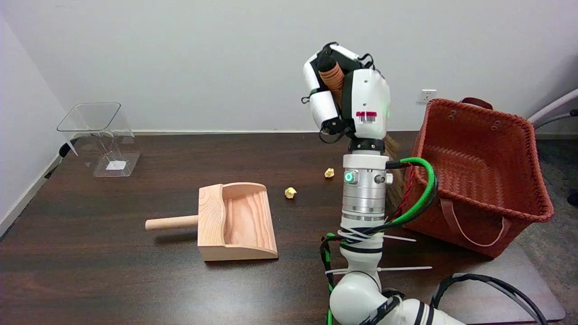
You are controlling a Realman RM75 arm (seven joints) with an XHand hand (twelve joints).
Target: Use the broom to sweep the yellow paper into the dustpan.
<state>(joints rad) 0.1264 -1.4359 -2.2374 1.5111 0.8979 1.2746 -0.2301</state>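
The right hand has its fingers clamped on the broom, but both yellow paper balls lie unswept beside the wooden dustpan.

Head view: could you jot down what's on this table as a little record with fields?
right hand: raised, fingers wrapped round the broom handle
bristles: mostly hidden behind the arm
yellow paper: two scraps, right of the dustpan
dustpan: wooden, holds nothing
basket: red-brown, far right
clear container: back left
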